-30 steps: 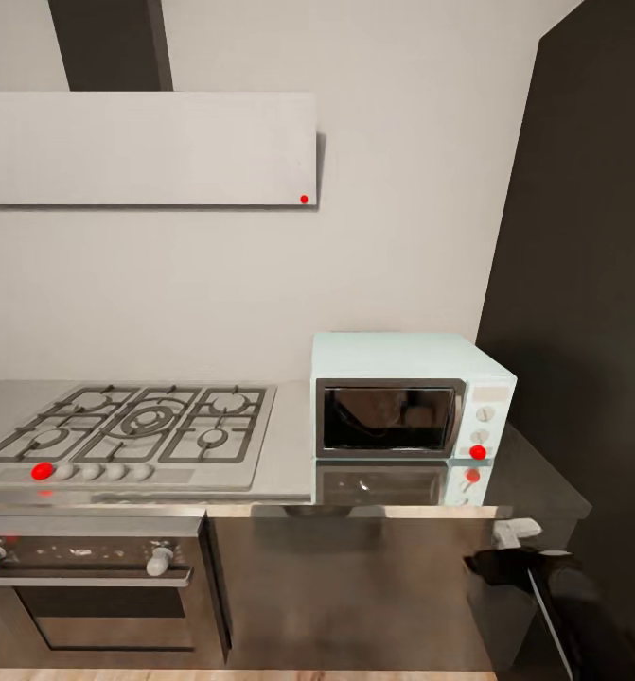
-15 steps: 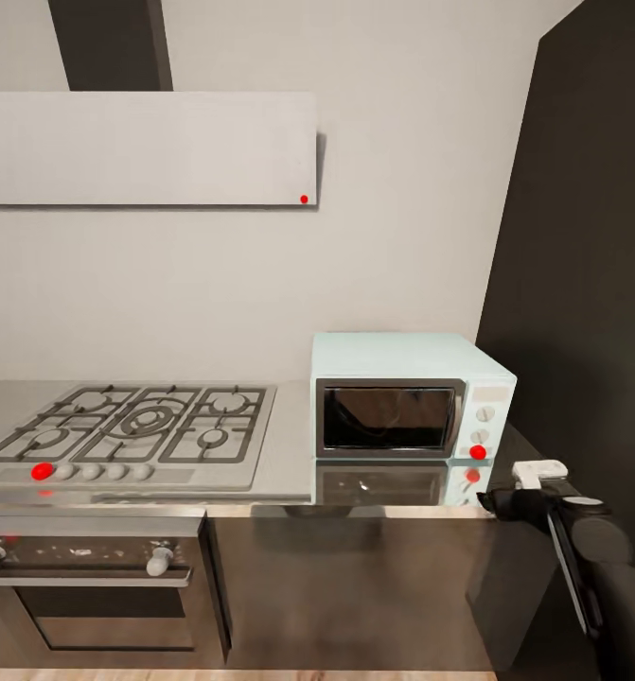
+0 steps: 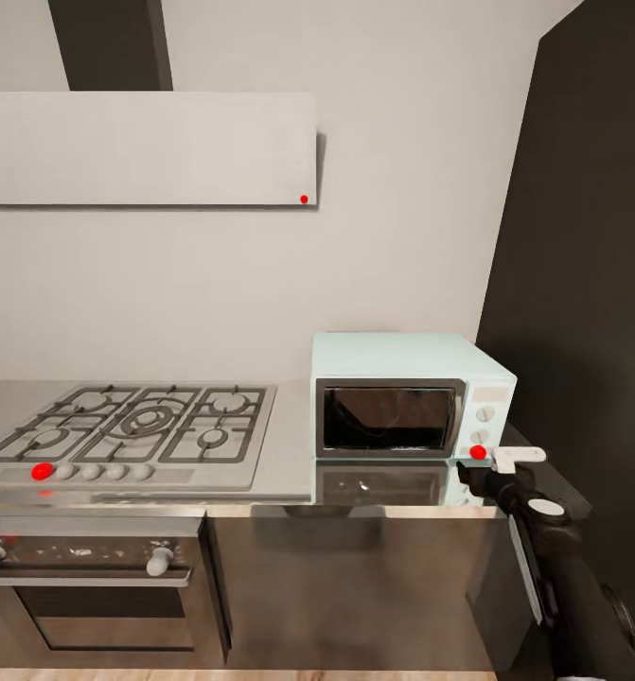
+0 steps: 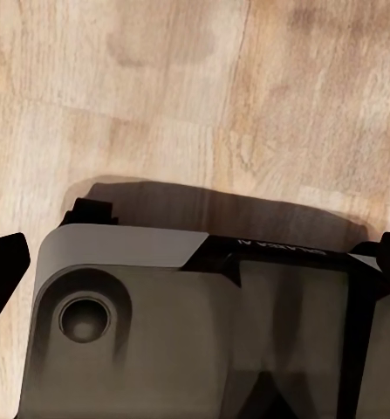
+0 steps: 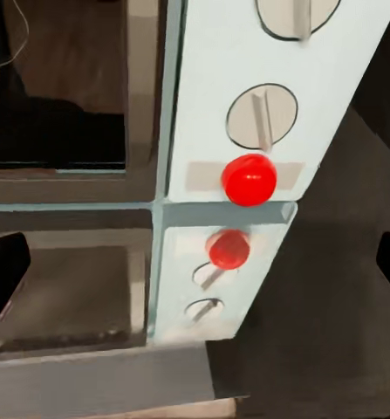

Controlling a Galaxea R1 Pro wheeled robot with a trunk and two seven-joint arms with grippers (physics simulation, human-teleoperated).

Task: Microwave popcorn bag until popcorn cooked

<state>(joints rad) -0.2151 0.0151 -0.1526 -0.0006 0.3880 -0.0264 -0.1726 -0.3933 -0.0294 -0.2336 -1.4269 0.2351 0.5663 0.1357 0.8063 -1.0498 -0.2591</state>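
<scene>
Hovering with its fingers spread wide and empty, the right gripper (image 3: 502, 461) sits just beside the microwave (image 3: 407, 402), whose red button (image 5: 249, 179) lies straight ahead between the fingertips, so a slightly skewed push could glance off onto the lower knob (image 5: 262, 115).

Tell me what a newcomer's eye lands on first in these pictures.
The mint-blue microwave stands shut on the glossy countertop, right of the gas hob. The right gripper reaches up at its lower right corner, beside the red button under the two knobs. Red dots also mark the hob, oven and hood.
</scene>
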